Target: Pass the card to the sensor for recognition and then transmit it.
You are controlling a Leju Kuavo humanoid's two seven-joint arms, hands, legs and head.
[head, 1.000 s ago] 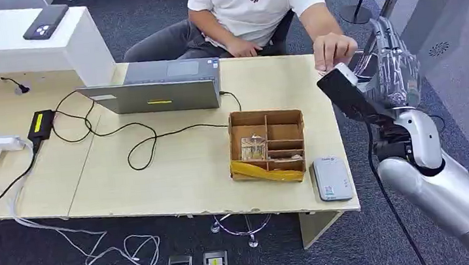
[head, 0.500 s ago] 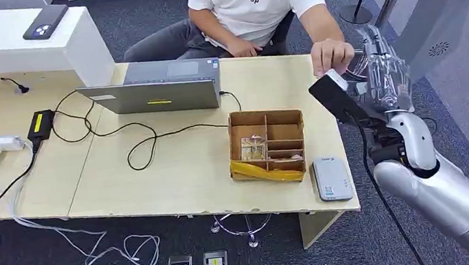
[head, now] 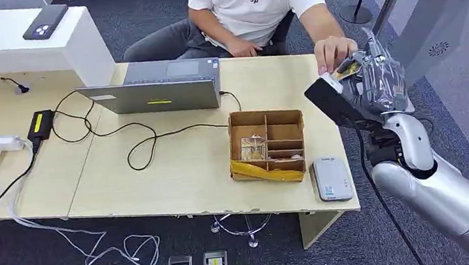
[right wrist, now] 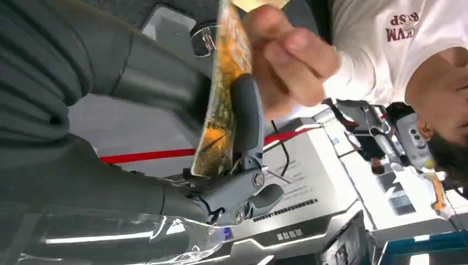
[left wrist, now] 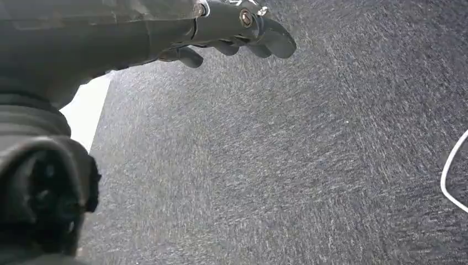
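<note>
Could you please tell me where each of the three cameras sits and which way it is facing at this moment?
Head view: high on the body, looking forward and down at the table; the right arm rises from below.
Left wrist view: behind the left hand, facing the carpet.
Right wrist view: behind the right hand, facing the person.
Shared: head and right wrist views both show the card and the person's hand on it.

Pale matt wood-laminate table (head: 177, 178) with a smooth top. Brown corrugated-cardboard compartment box (head: 266, 143), matt. Glossy orange-patterned card (right wrist: 223, 99), thin and smooth. Right hand (head: 377, 83): grey plastic under clear, shiny film wrap. Dark carpet (left wrist: 287, 165), rough-textured.
</note>
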